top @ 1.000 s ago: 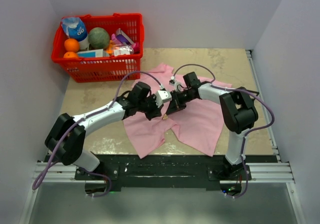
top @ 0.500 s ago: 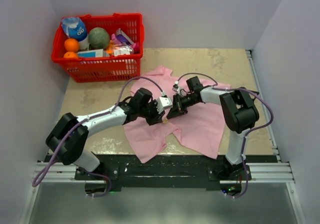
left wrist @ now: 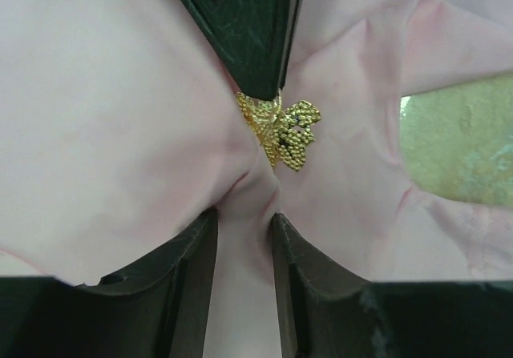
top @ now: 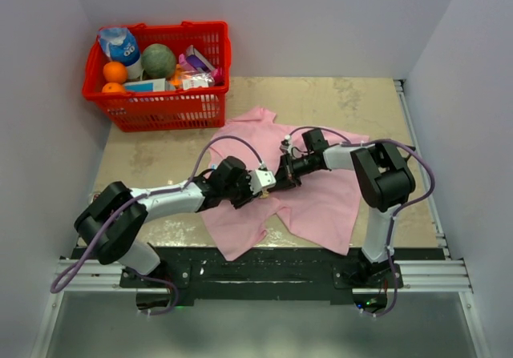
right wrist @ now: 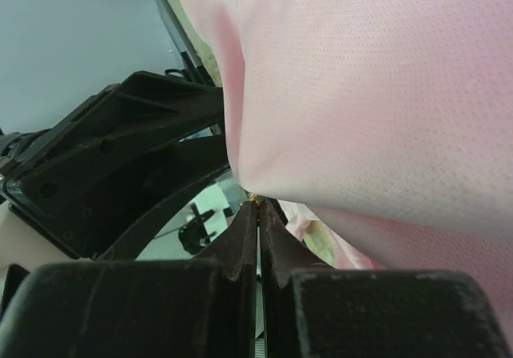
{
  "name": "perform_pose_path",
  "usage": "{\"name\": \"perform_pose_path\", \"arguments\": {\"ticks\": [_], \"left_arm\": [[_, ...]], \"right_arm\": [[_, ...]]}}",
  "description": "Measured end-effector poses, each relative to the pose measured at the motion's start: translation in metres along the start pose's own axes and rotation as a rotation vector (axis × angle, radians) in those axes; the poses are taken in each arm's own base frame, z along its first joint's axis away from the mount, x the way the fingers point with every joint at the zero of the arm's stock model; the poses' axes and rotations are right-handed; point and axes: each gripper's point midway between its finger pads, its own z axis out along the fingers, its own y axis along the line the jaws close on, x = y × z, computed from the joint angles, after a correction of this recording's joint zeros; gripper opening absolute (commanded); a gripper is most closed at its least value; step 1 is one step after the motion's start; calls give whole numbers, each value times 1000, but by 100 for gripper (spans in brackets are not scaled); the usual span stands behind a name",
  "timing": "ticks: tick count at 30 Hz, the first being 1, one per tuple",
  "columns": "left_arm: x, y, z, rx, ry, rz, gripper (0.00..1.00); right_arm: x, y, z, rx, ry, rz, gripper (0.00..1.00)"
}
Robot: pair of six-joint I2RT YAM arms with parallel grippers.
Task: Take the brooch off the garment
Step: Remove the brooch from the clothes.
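The table (top: 144, 162) is a mottled beige slab, worn pale in patches. Plain whitish walls (top: 321, 22) box it in on three sides, and a black plate (top: 256, 263) runs along its 6 o'clock edge. At 10 o'clock stands a red basket (top: 164, 111) with oranges (top: 115, 72) and a melon (top: 159, 59) among its load. The pink shirt (top: 321, 202) lies crumpled over the middle of the table, and both arms meet above it, just left of centre.

The brooch (left wrist: 282, 130) — a gold beaded cluster — sits on a pinched-up ridge of the shirt, a little right of centre in the left wrist view. The right gripper (right wrist: 257, 207) comes at it from 12 o'clock, its jaws pressed together on the brooch's upper edge. The left gripper (left wrist: 243, 222) is at 6 o'clock of the brooch, its jaws parted narrowly, with the ridge of cloth running between them. In that view a bare patch of table shows at 3 o'clock.
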Motion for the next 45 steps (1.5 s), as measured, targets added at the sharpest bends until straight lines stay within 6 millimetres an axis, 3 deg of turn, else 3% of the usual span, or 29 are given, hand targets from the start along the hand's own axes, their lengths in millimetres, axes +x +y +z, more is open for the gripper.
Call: {"name": "perform_pose_path", "arguments": {"ticks": [4,5,8,27,38,45], "left_arm": [[-5,11,1,-53,-14,22,30],[-5,13,1,-62,-15,27,17],[-4,17,4,-75,-12,43,0],[-23,31,9,-121,-38,71,0],[-70,40,6,-110,-134,85,0],[-66,35,7,-82,-119,82,0]], "right_arm": [[-1,-1,2,-14,4,15,0],[-1,-1,2,-15,6,19,0],[-1,-5,4,-9,8,29,0],[2,-19,2,70,20,-38,0],[-1,-18,7,85,34,-71,0],[-1,-19,7,93,45,-69,0]]}}
